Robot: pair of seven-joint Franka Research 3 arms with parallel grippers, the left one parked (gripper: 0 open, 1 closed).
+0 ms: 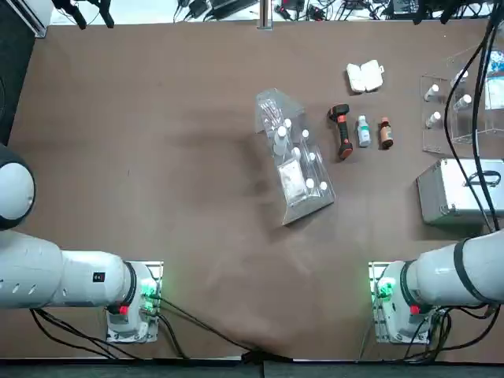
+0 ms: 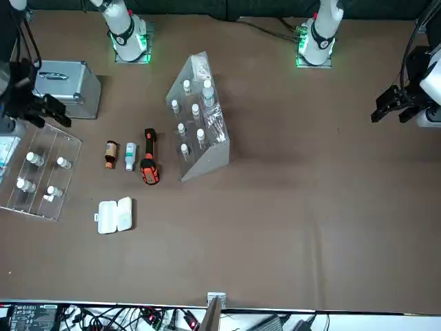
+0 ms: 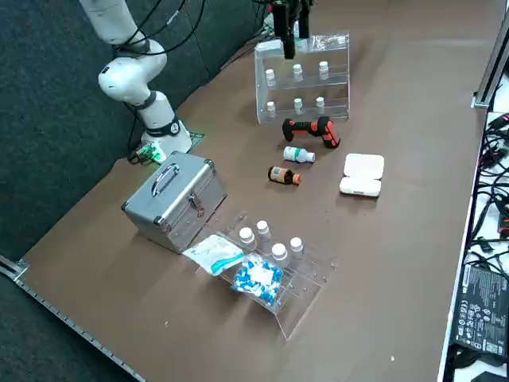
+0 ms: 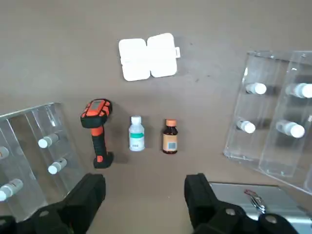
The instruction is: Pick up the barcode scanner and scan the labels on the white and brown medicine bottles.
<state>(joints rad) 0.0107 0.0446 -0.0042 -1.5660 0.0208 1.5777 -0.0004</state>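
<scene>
Across the brown tabletop, from left to right, a clear rack of capped vials (image 1: 295,157) lay just beside the barcode scanner (image 1: 342,131), followed by the white medicine bottle (image 1: 363,131) and the brown medicine bottle (image 1: 386,133), both lying near it and apart from each other. Farther right, the right gripper (image 4: 145,187) hovered above the table, its two fingers spread wide, holding and touching nothing. The right arm (image 1: 449,276) reached out from its base, its wrist aimed down over the scanner and bottles.
</scene>
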